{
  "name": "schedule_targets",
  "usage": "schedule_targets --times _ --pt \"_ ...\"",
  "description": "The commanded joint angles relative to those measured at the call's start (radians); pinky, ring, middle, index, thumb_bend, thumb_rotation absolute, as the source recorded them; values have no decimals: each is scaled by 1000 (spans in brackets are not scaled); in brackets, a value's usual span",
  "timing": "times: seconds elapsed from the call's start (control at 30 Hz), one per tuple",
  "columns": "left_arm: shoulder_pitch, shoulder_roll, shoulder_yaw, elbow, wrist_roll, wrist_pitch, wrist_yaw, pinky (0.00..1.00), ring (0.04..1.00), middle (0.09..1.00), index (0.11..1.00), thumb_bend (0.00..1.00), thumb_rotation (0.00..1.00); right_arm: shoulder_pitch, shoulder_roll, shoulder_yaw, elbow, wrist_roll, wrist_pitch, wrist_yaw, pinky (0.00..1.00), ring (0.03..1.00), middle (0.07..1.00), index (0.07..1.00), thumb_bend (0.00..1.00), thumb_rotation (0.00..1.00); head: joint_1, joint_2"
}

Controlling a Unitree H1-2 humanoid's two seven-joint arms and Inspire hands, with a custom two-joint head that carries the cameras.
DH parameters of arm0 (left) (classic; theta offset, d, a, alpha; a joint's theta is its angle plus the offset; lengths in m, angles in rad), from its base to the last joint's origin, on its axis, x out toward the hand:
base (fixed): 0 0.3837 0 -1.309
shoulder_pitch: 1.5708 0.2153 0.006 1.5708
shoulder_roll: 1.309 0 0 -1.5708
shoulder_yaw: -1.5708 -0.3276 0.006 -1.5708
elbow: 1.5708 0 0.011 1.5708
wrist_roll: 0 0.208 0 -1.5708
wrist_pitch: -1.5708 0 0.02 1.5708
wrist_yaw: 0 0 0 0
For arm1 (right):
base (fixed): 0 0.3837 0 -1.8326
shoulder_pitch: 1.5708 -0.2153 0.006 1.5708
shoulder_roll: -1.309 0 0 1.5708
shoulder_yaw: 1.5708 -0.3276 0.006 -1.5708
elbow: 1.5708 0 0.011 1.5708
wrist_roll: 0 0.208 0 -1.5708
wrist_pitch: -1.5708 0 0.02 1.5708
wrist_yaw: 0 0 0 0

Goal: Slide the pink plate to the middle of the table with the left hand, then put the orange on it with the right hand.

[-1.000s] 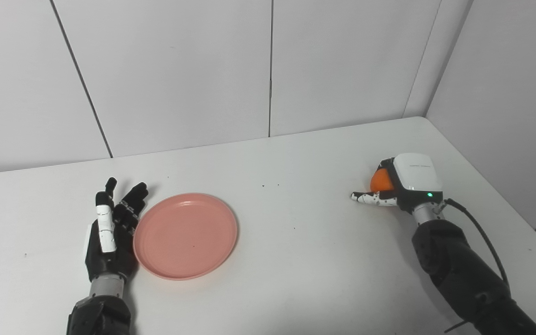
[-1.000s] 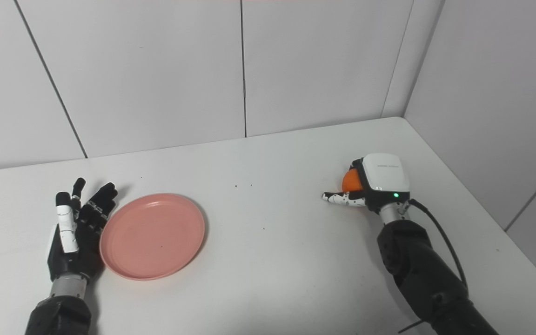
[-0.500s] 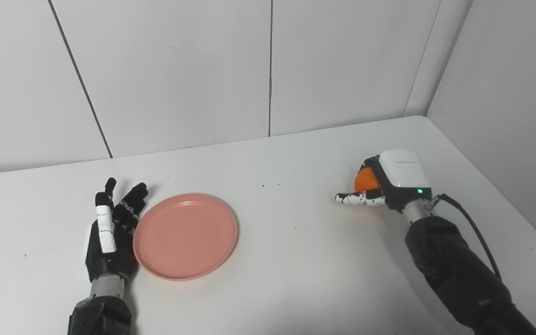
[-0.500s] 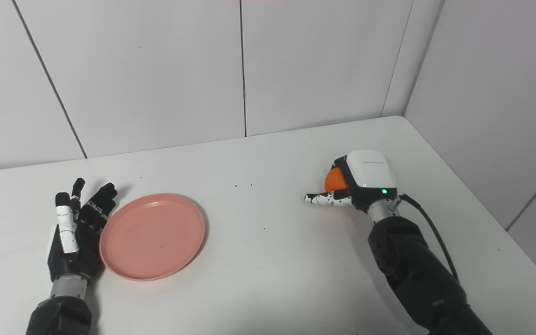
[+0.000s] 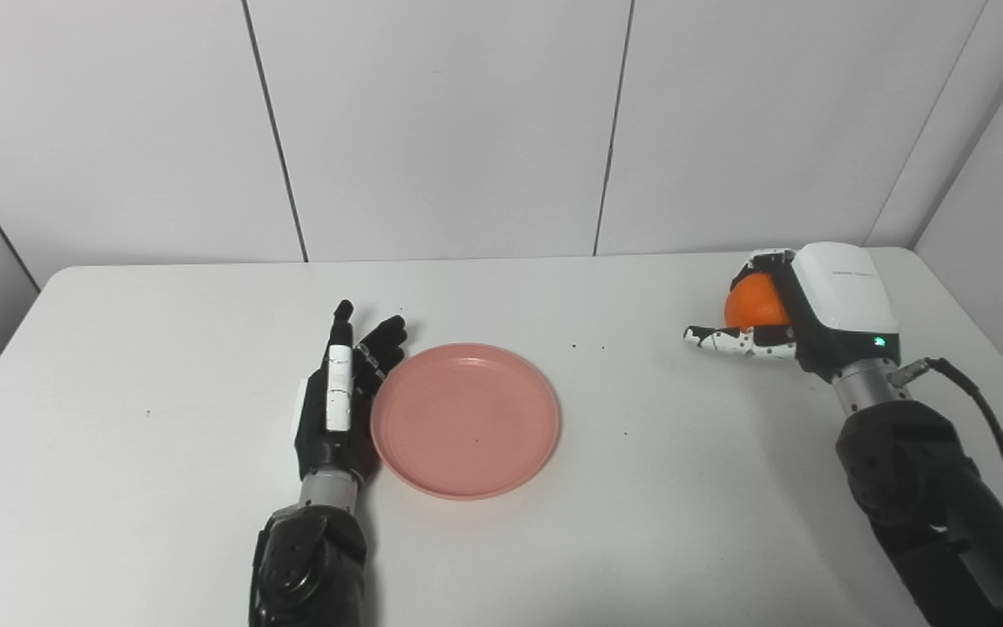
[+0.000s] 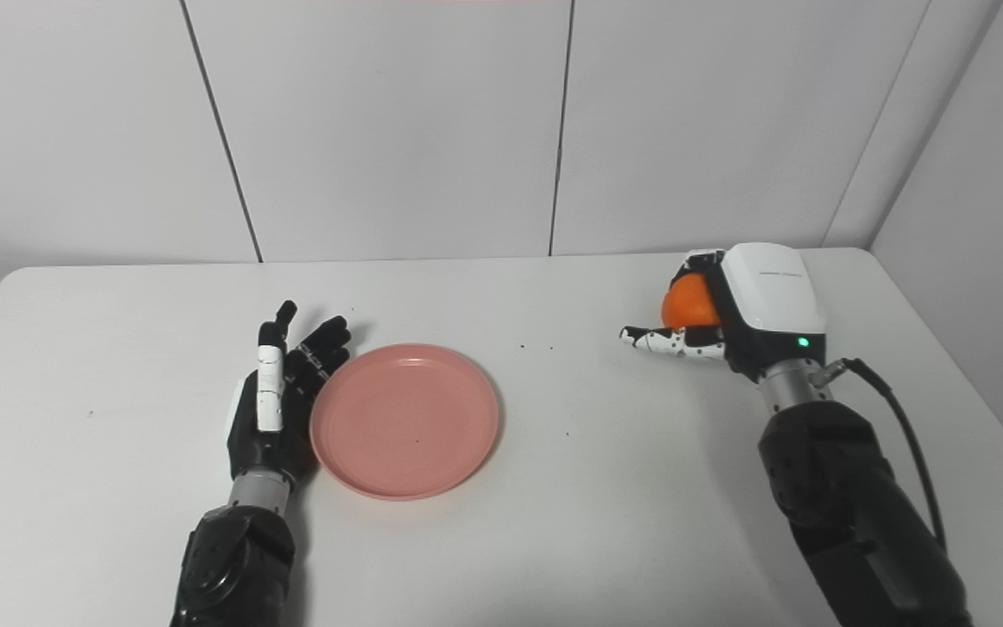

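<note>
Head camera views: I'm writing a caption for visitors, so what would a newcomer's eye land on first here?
Probably the pink plate, lying near the middle of the white table with the open left hand flat against its left rim. Next, the orange, held in the right hand over the table's right side, well apart from the plate.

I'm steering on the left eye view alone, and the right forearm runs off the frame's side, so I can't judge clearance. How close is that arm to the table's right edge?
Observer: The right eye view shows more of the forearm, with bare table between it and the edge.
Operator: Does the cable overhang?
Observer: No. The cable loops out from the wrist of the right hand and lies over the table, short of the edge.
</note>
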Motion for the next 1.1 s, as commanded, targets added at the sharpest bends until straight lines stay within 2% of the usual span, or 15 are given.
schedule_targets --times 0.0,0.1,0.23,0.33,0.43,0.63,0.77,0.9,1.07 --pt "62 -22 4 86 13 56 48 857 803 721 966 911 781 -57 -23 -17 -38 8 -52 -2 85 134 202 273 544 383 32 -6" --pt "58 -38 5 109 16 44 56 867 808 735 975 889 793 -64 -23 -19 -35 19 -75 3 89 137 205 268 541 352 83 -18" --pt "51 -44 0 143 22 23 59 859 814 746 989 897 809 -78 -14 -12 -34 32 -103 6 85 135 202 262 539 323 103 -25" --pt "47 -47 -1 153 19 12 60 818 807 744 999 913 805 -91 4 4 -39 30 -119 20 88 136 202 256 542 333 105 -31" --pt "44 -48 1 159 16 4 61 820 801 729 990 907 791 -106 26 30 -39 27 -139 20 82 132 200 273 553 345 106 -39" --pt "39 -46 4 164 16 -4 69 809 792 728 972 912 782 -126 73 74 -45 -20 -128 22 76 127 199 265 558 357 112 -54" --pt "37 -37 10 162 6 0 62 822 791 732 969 925 779 -138 107 93 -48 -29 -125 37 80 132 207 268 552 324 101 -61" --pt "36 -24 8 158 5 6 50 811 806 751 993 932 806 -152 133 104 -35 -40 -150 18 74 125 197 256 560 271 87 -66" --pt "35 -22 12 153 5 11 55 810 801 740 962 921 784 -166 163 116 -40 -44 -158 25 68 119 189 243 556 272 78 -69"
